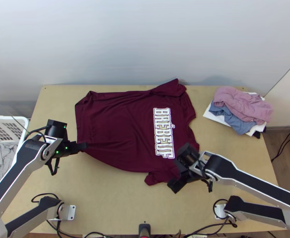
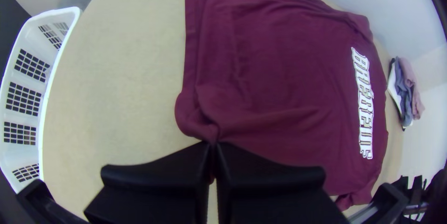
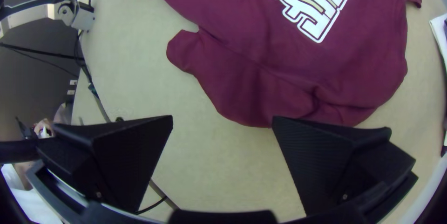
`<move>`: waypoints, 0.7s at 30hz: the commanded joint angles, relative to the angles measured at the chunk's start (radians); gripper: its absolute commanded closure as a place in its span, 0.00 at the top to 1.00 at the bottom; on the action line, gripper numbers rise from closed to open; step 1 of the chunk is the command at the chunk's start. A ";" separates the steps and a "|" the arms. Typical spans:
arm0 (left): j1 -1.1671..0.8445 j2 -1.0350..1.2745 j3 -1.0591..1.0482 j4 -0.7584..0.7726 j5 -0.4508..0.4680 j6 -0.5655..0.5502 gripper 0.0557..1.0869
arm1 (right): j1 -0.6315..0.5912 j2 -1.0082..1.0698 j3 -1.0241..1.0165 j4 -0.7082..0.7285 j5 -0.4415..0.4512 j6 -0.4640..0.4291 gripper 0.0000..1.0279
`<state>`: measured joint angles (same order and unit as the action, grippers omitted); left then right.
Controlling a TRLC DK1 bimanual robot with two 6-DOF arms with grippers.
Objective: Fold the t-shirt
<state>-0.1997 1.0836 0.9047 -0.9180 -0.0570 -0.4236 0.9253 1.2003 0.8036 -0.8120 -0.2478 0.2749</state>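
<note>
On tbl [image 1: 113, 204], maroon tee [image 1: 121, 127] mostly spread, L tool [image 1: 84, 146] clenching hem corner, R tool [image 1: 176, 173] released

Maroon t-shirt [image 1: 117, 131], white lettering, spread slightly rumpled on table [image 1: 105, 198].

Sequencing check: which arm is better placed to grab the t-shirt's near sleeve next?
Right, I'd say: the right gripper is open beside that sleeve; the left gripper is shut on the t-shirt's hem.

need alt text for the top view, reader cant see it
Maroon shirt spread on a table, its near hem corner held by the left pincer; the right pincer is open by the near sleeve. A clothes pile lies at right, a laundry basket at left.
</note>
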 commanded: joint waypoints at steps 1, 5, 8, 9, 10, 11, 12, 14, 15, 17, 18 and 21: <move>0.008 0.006 0.003 -0.004 0.000 -0.007 0.04 | 0.053 0.019 -0.046 0.065 0.087 -0.032 0.96; 0.008 0.004 0.002 -0.012 0.000 -0.010 0.04 | 0.053 0.054 -0.049 0.123 0.145 -0.049 0.95; 0.013 0.004 0.003 -0.013 -0.001 -0.010 0.04 | 0.058 0.085 -0.055 0.140 0.154 -0.049 0.95; 0.017 0.001 0.005 -0.013 0.000 -0.009 0.04 | 0.066 0.094 -0.058 0.142 0.163 -0.049 0.93; 0.019 0.001 0.005 -0.015 0.000 -0.009 0.04 | 0.067 0.102 -0.061 0.143 0.176 -0.049 0.88; 0.020 0.001 0.003 -0.015 -0.001 -0.009 0.04 | 0.069 0.110 -0.066 0.148 0.186 -0.049 0.81; 0.020 0.001 0.002 -0.015 -0.001 -0.009 0.04 | 0.067 0.114 -0.069 0.160 0.191 -0.051 0.69; 0.022 -0.002 0.002 -0.015 0.000 -0.007 0.04 | 0.061 0.108 -0.070 0.188 0.199 -0.071 0.36; 0.022 -0.005 0.002 -0.015 0.000 -0.007 0.04 | 0.055 0.105 -0.069 0.194 0.202 -0.092 0.15; 0.023 -0.013 0.003 -0.021 0.000 -0.009 0.04 | 0.030 0.099 -0.064 0.197 0.200 -0.131 0.03; 0.023 -0.019 0.002 -0.024 0.000 -0.009 0.04 | 0.012 0.090 -0.066 0.195 0.199 -0.131 0.03; 0.023 -0.044 -0.001 -0.044 0.002 -0.010 0.04 | -0.043 0.050 -0.046 0.169 0.199 -0.132 0.03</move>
<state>-0.1791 1.0718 0.9073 -0.9382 -0.0574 -0.4335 0.9546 1.2884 0.7410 -0.6376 -0.0605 0.1738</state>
